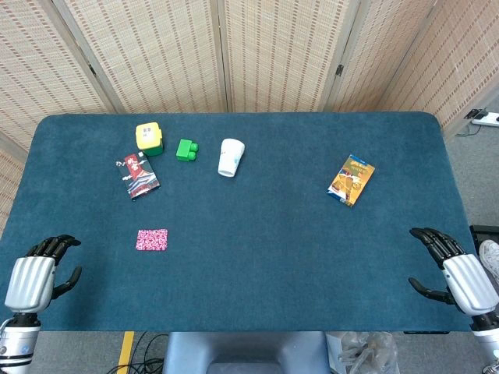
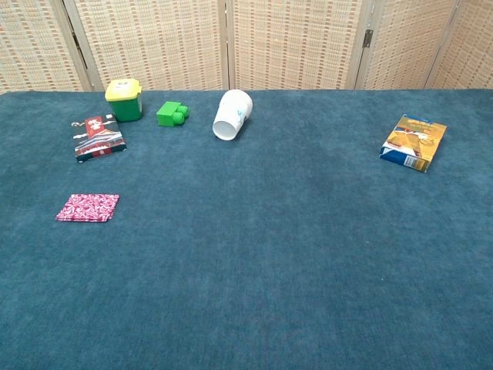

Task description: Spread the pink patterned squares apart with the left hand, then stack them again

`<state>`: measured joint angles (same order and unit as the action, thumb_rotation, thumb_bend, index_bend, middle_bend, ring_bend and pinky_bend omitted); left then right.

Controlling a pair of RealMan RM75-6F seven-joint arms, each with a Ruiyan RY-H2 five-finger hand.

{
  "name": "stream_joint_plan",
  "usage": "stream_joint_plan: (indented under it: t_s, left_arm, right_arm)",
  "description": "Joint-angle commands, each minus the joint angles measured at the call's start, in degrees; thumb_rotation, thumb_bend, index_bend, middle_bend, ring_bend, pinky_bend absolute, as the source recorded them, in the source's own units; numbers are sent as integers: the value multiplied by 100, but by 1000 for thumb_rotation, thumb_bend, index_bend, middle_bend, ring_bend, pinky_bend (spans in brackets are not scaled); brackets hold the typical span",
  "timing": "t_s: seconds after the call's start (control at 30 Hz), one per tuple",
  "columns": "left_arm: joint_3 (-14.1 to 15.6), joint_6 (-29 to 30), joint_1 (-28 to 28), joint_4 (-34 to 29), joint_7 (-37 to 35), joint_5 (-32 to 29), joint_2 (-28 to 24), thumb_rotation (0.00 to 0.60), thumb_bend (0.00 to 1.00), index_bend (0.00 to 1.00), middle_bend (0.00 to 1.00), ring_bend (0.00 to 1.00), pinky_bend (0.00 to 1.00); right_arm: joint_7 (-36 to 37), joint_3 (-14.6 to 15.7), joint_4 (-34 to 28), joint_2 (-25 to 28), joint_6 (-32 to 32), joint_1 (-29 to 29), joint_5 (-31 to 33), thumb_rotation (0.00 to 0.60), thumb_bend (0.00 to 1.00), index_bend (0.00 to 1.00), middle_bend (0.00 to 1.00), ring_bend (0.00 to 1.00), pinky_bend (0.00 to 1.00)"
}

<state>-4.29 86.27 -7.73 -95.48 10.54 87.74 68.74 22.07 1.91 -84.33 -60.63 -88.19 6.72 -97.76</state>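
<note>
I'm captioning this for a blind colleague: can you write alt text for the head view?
A pink patterned stack of squares lies untouched on a blue table, with the left hand and right hand open at the near edge. Farther back sit a tipped white cup and a snack packet.

Pink patterned squares [image 1: 151, 239] stacked, flat

Squares [image 1: 151, 239] near left front of table [image 1: 273, 257], packet [image 1: 141, 176] behind, box [image 1: 351, 180] far right

White cup [image 1: 231, 157] lies tipped beside green block [image 1: 186, 149].
</note>
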Motion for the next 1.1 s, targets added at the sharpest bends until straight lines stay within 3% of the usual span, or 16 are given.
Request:
stream_joint_plan:
  t_s: [0.03,0.17,0.3,0.4,0.6,0.8,1.1]
  left_arm:
    - [-29,-182,-197,192,-209,157,52,600,358,362,542,543,793]
    - [-87,-540,-515,405,-366,248,102,600,422,366,729,703,920]
    - [-66,-1091,-933,610,-650,393,127,600,527,367,900,845,986]
    - [-29,-1597,-1243,630,-781,395,98,600,581,358,967,919,1000]
    - [26,-2502,-1750,632,-823,231,76,600,625,297,999,968,1000]
    - [10,-3371,-2155,636,-629,-323,157,600,625,241,1000,973,1000]
    - [2,-3991,-2460,799,-143,-1133,359,600,625,230,1000,977,1000]
  right_arm:
    - [-5,3,-12,4,30,22,-9,600,277,97,172,117,165]
    - [-42,8,-56,11,42,44,-41,600,276,97,172,117,165]
    - [-80,14,-95,30,41,39,-33,600,276,97,172,117,165]
    - [-85,25,-114,41,54,34,-19,600,277,97,172,117,165]
    - [-78,30,-165,83,35,13,4,600,277,111,188,117,165]
    - [-54,22,-178,108,40,14,25,600,277,111,188,117,165]
    - [22,20,-112,90,73,6,86,600,276,111,188,117,164]
